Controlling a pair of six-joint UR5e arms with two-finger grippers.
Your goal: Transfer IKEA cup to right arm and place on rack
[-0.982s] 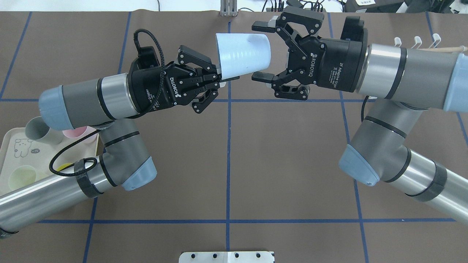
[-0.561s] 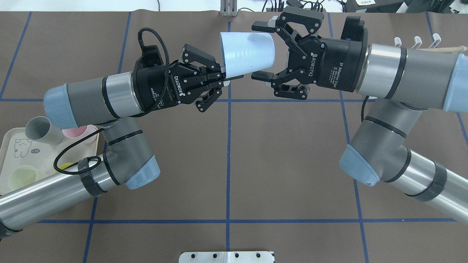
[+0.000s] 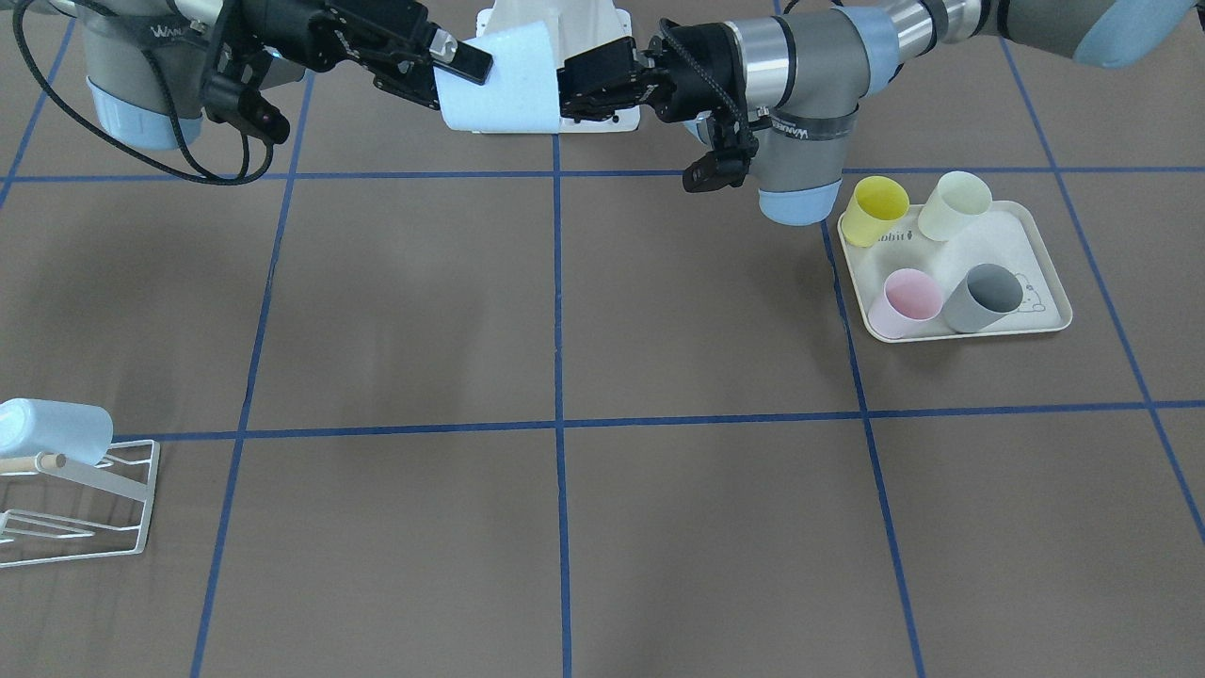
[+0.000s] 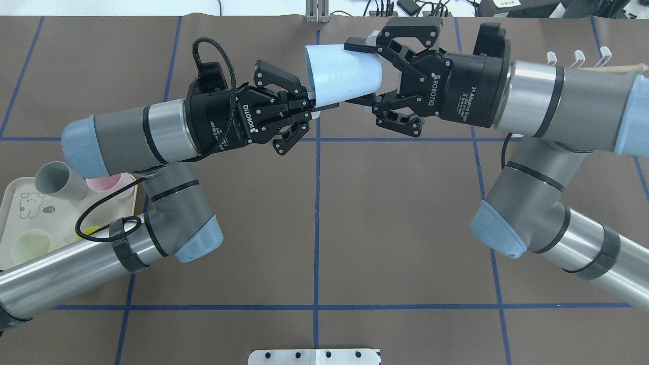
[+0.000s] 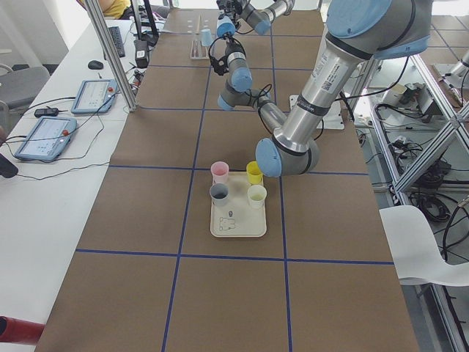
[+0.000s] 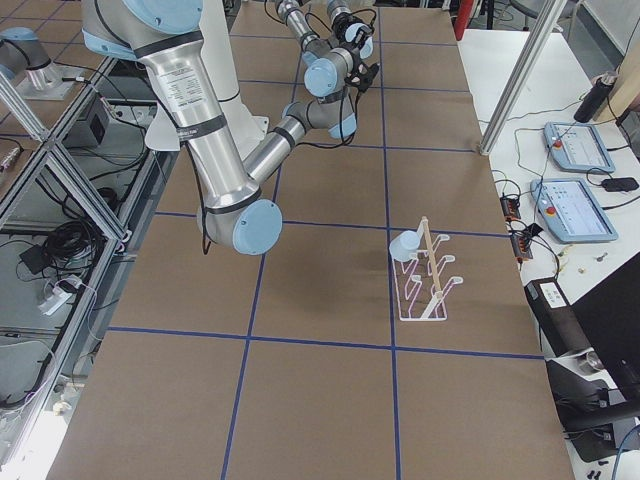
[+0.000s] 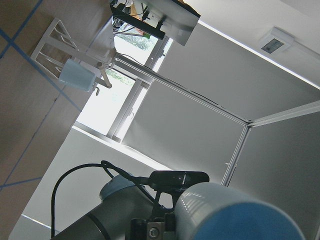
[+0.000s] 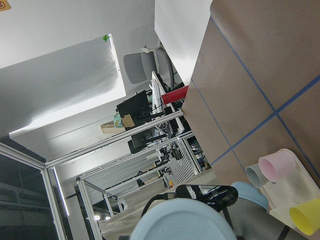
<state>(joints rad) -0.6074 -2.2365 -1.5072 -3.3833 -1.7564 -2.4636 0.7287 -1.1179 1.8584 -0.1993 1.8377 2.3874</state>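
blue cup mid-air, left claw and right claw both tight on it

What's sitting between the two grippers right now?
The light blue cup, seen in the overhead view: the left gripper pinches its rim, and the right gripper has its fingers clamped on the body.

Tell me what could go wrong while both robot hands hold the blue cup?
The cup hangs in the air, pinched at its rim by the left gripper and round its body by the right gripper. If either pulls while both clamp, it might twist, slip and drop. The rack already holds another blue cup, which the new one could bump.
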